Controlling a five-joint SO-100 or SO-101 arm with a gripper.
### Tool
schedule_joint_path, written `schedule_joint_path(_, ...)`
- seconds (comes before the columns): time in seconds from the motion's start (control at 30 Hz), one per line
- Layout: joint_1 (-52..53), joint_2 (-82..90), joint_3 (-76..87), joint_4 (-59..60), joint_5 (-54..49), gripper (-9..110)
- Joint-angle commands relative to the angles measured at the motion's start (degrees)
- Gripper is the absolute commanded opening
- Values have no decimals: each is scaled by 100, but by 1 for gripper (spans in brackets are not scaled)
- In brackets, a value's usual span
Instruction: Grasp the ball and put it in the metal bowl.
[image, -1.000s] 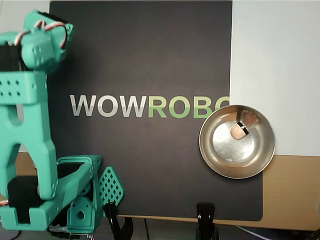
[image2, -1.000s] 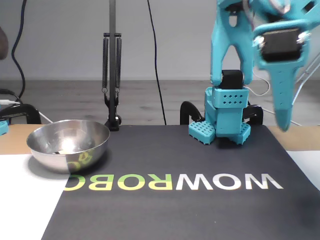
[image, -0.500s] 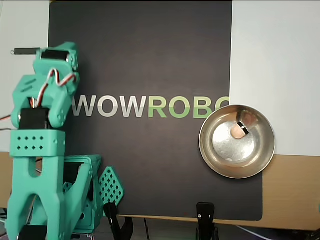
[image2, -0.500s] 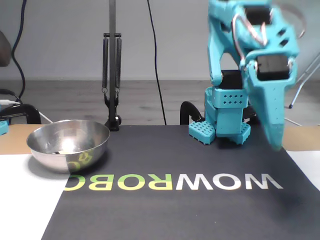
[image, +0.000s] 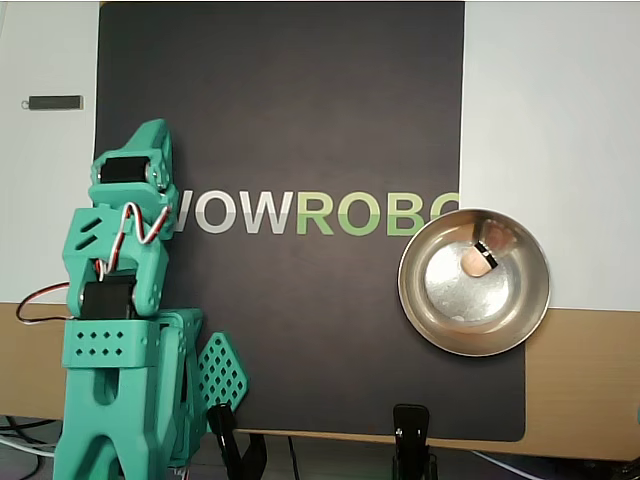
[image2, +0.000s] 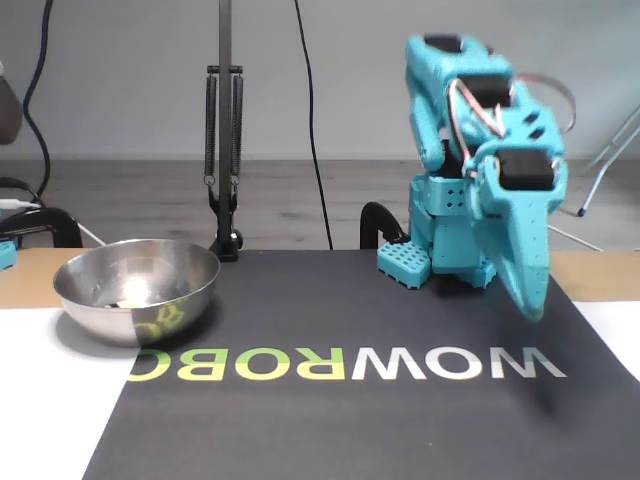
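Ball (image: 472, 262) is seen lying inside the metal bowl (image: 520, 320), on the bowl's flat bottom toward its far side in the overhead view, touching a small dark reflection or mark beside it. In the fixed view the ball itself is hidden by the bowl wall (image2: 150, 300); only a bright patch is seen inside.

Bowl is placed at the right edge of the black mat (image: 300, 100) in the overhead view, overlapping the last letter of the printed lettering (image: 300, 212), partly on the white sheet (image: 550, 120) covering the surface's right side. Bare wood of the surface (image: 585, 390) is exposed at the near right corner.

Arm (image: 120, 300) is folded over its base at the mat's left edge in the overhead view, well apart from the bowl. Pincer (image2: 532, 300) is pointed down over the mat's lettering, nothing held. Jaws are seen edge-on as one tapered teal wedge, no gap visible in either view; closed or open cannot be told for certain.

A small dark stick-shaped item (image: 53, 102) is lying on the white area at the surface's far left. Two black clamps (image: 412, 440) are fixed on the mat's near edge.
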Motion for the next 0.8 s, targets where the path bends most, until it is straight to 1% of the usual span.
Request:
schedule_joint_path(0.0,0,571,422,-211,-97,0)
schedule_joint_path(0.17,9,1406,967,-211,-149,0)
schedule_joint_path(0.3,18,2109,967,378,-105,0)
schedule_joint_path(0.6,35,3507,967,2145,-105,0)
schedule_joint_path(0.77,44,3595,949,2522,-132,0)
